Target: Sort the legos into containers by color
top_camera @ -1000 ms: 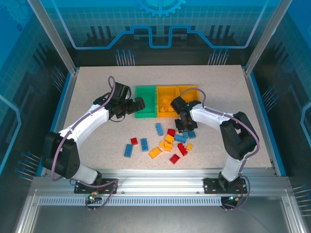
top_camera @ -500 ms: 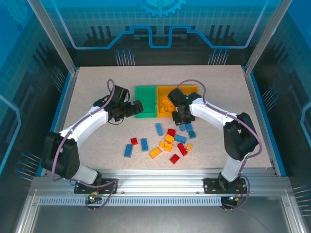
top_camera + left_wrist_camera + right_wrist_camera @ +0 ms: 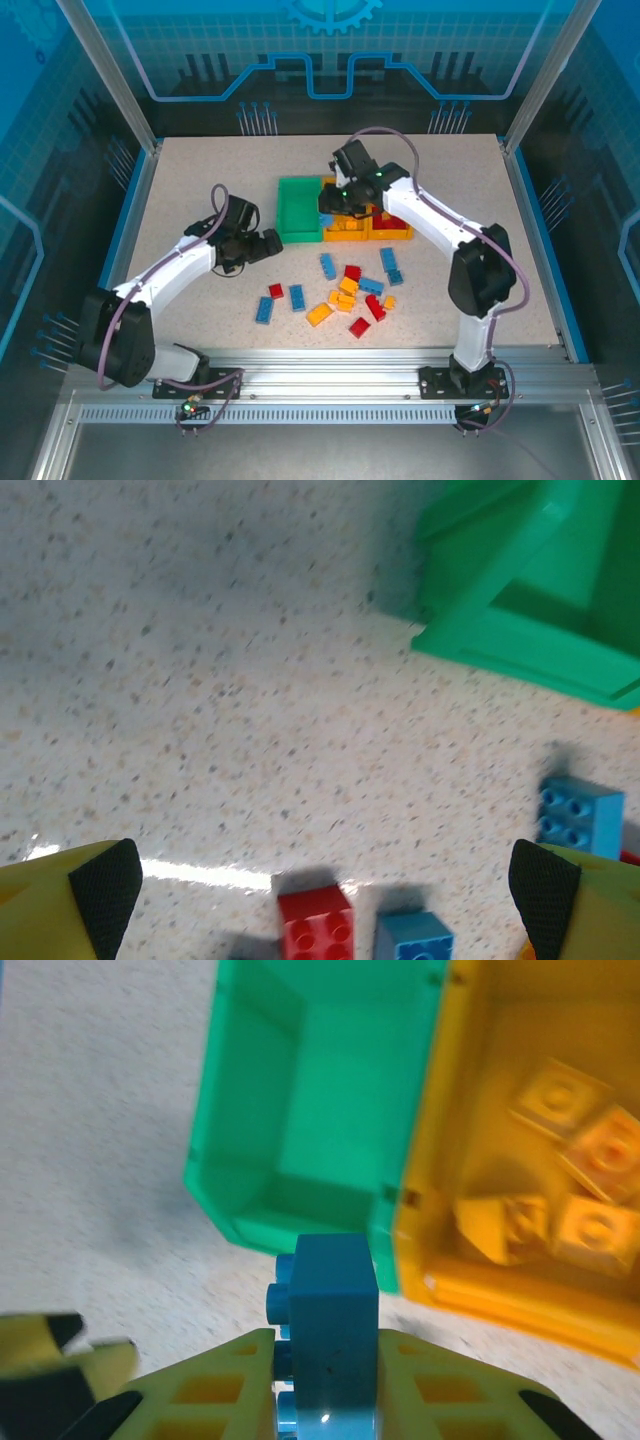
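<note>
Blue brick (image 3: 330, 1320), its studs facing left in the right wrist view, was clamped between the yellow fingers (image 3: 230, 1385) of the right pincer (image 3: 328, 1370). It hung above the near wall of the green bin (image 3: 320, 1120), close to the seam with the middle orange-yellow bin (image 3: 500, 1050), which held several yellow bricks (image 3: 565, 1195). Seen from above, the third bin (image 3: 391, 236) in the row contained red pieces. Loose legos (image 3: 345, 290) in red, blue and yellow-orange lay scattered on the speckled table (image 3: 200, 180) in front of the bins. Left pincer (image 3: 325, 892) stood released, its fingers spread wide and grasping nothing. It was low over the table near the green bin's corner, with a red brick (image 3: 316, 920) and two blue bricks (image 3: 578, 815) below it.
</note>
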{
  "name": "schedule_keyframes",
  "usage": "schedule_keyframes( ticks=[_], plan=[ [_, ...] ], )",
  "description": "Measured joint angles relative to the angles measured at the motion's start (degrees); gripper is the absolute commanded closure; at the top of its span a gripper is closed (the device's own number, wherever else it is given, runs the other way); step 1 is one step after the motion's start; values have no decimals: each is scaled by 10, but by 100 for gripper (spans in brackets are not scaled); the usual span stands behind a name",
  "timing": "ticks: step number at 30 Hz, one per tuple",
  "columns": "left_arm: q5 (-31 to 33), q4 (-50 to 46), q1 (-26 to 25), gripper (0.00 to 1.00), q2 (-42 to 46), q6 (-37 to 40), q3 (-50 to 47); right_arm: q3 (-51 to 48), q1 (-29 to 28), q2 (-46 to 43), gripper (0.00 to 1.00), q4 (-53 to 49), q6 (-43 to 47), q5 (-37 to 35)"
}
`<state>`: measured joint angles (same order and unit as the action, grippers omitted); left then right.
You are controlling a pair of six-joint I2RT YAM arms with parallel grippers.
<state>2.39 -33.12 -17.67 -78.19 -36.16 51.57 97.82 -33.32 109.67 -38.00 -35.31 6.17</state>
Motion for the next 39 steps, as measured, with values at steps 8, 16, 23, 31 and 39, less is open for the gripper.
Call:
schedule_keyframes(
  ticks=[8, 16, 23, 31, 39],
  plan=[
    [8, -23, -27, 1, 66, -15, -78, 133, 0, 125, 73, -8, -34, 31],
    [24, -40, -114, 2, 74, -41, -98, 240, -1, 217, 60, -54, -48, 23],
    [33, -45, -133, 7, 78, -65, -135, 248, -2, 225, 38, -71, -50, 24],
    [34, -46, -174, 12, 83, -88, -166, 211, -9, 170, 26, -69, -43, 29],
    [34, -23, -191, 43, 29, -101, -168, 39, 12, -3, 25, -46, -23, -1]
  ],
)
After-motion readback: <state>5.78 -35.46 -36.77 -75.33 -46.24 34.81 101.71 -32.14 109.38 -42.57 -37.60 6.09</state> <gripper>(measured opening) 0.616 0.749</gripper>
